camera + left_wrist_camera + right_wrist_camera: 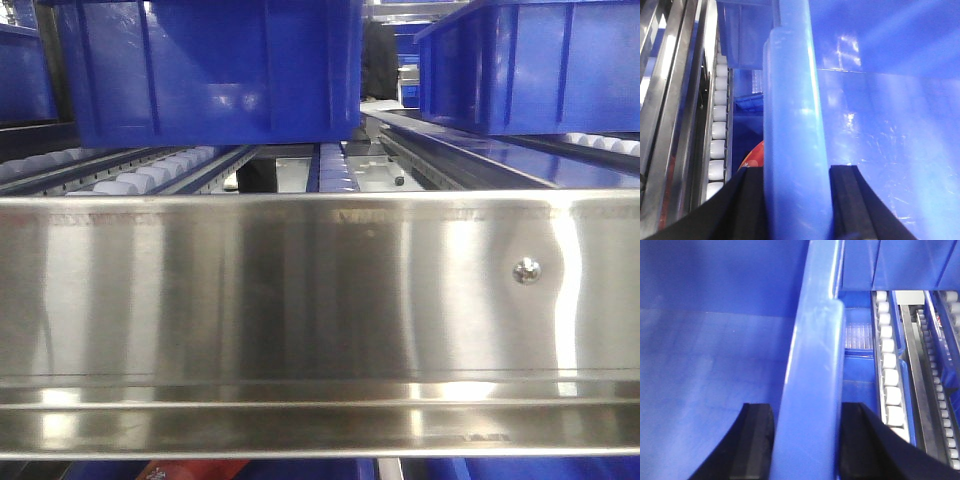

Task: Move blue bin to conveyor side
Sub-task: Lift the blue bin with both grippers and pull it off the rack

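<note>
Gripping the bin (pixel 200 70) by its rim (pixel 795 125) with both arms.
Left jaws and right jaws each clamp the rim; the bin is above the white rollers (pixel 150 172), behind the steel rail (pixel 300 290).

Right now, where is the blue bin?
Front view: the blue bin is upper left, above the white rollers, behind the steel rail; left gripper and right gripper clamp its rim.

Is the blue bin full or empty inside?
Empty, as far as shown: both wrist views look into the blue bin and show only bare blue floor and walls. Some corners are hidden.
</note>
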